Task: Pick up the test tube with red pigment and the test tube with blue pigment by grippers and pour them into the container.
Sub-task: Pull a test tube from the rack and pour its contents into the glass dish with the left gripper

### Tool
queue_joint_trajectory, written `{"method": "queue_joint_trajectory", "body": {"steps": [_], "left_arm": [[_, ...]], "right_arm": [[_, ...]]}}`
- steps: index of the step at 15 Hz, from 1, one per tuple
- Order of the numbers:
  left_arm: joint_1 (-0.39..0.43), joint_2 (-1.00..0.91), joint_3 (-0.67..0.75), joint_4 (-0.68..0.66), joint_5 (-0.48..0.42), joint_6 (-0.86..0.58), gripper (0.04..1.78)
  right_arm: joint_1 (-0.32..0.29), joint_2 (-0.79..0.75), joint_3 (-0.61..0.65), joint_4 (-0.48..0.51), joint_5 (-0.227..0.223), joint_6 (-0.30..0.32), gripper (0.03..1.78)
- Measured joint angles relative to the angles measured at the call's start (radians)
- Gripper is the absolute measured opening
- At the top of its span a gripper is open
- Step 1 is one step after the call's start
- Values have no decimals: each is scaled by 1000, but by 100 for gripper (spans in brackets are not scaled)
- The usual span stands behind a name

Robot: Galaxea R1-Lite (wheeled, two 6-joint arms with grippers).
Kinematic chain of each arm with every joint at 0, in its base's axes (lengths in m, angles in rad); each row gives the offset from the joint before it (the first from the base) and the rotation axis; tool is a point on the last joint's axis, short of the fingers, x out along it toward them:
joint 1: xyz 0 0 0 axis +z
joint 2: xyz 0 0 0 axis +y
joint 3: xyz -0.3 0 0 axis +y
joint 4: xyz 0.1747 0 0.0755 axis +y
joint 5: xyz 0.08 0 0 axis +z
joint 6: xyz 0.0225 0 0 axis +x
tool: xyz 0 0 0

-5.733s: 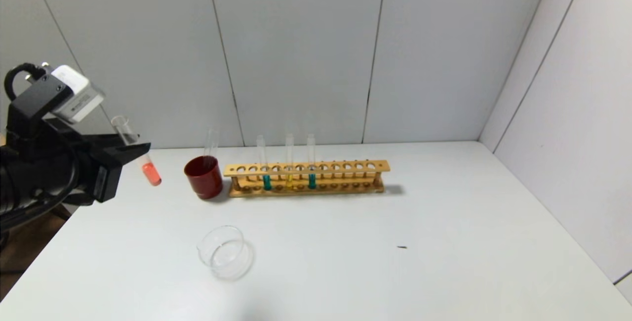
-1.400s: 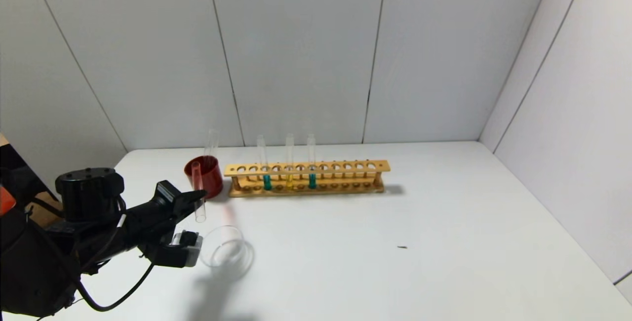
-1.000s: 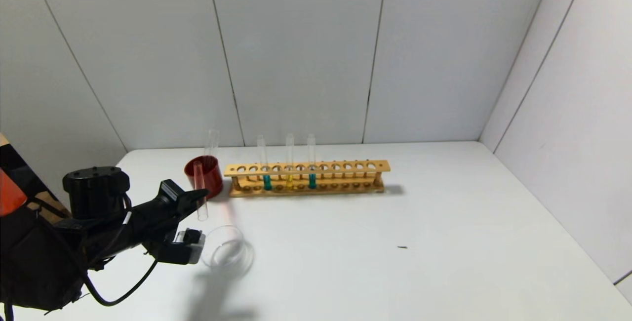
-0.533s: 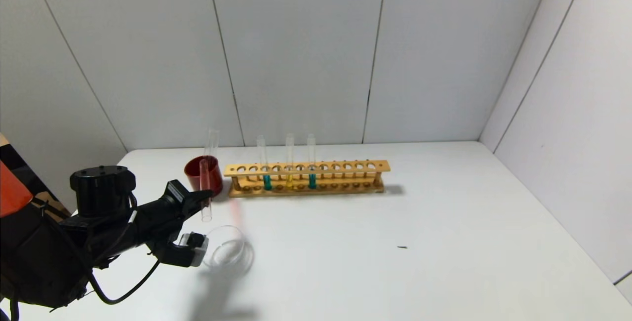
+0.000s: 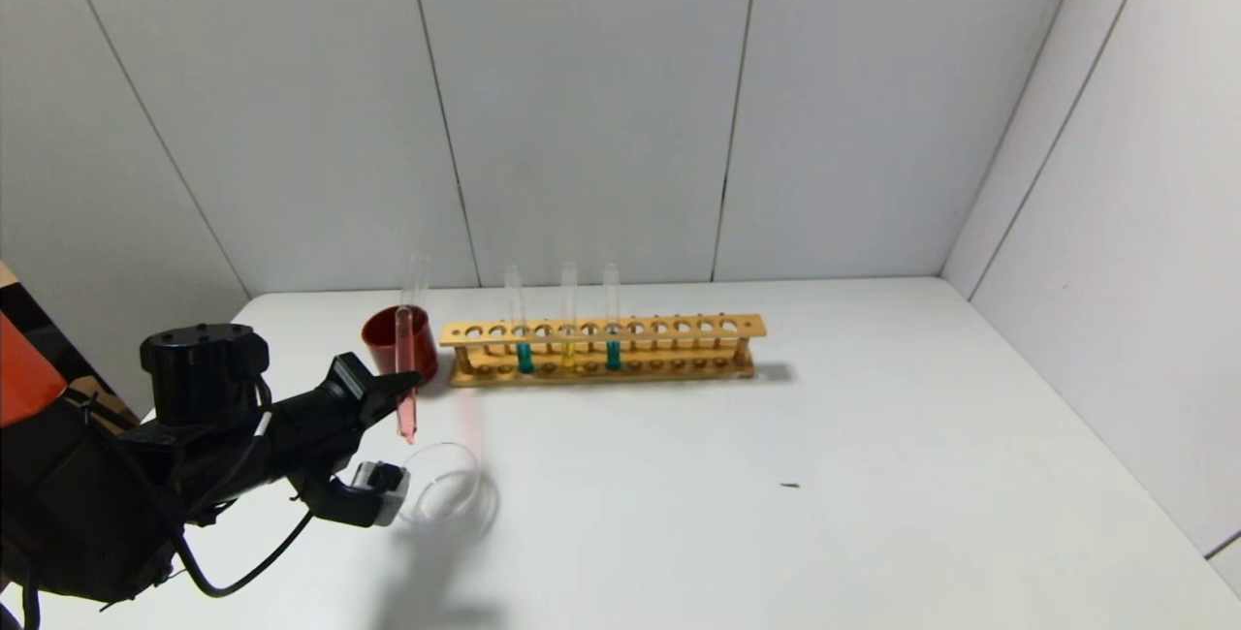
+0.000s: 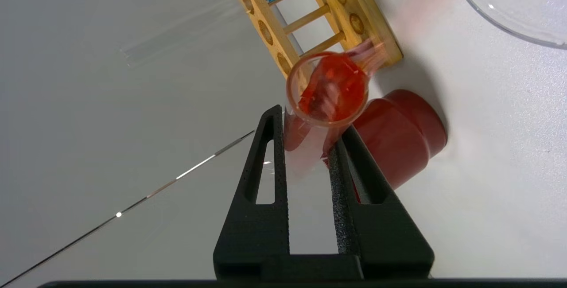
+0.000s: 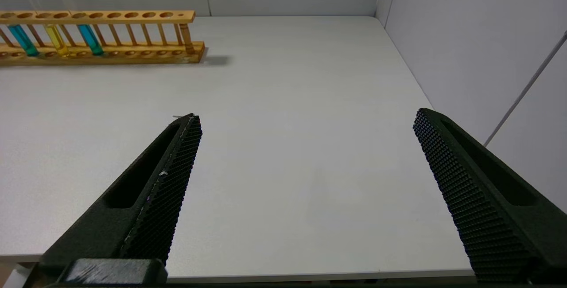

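Observation:
My left gripper [image 5: 405, 381] is shut on the test tube with red pigment [image 5: 404, 397]. It holds the tube nearly upside down, mouth low, just above the far left rim of the container [image 5: 444, 494], a low clear glass dish. Red liquid fills the lower part of the tube. In the left wrist view the gripper [image 6: 310, 122] clamps the tube [image 6: 328, 88], whose mouth faces the camera, full of red. The test tube with blue pigment [image 5: 613, 351] stands in the wooden rack [image 5: 679, 330], also in the right wrist view [image 7: 90, 40]. My right gripper [image 7: 306, 115] is open and empty.
A dark red cup [image 5: 422, 344] with an empty clear tube [image 5: 417, 281] stands left of the rack, just behind my left gripper. A teal tube [image 5: 524, 357] and a yellow tube [image 5: 568, 354] also stand in the rack. Walls close the back and right.
My left gripper came down from high at the left to beside the dish and turned the tube over. In the last second it edged right and the red liquid ran down to the tube's mouth.

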Motion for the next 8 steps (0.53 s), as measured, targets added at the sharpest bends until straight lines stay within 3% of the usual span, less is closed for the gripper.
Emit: {"method": "queue_joint_trajectory", "body": {"steps": [8], "left_arm": [[1, 3, -12, -1, 2, 49, 33]], "right_arm": [[0, -1, 0, 0, 0, 0, 175]]}}
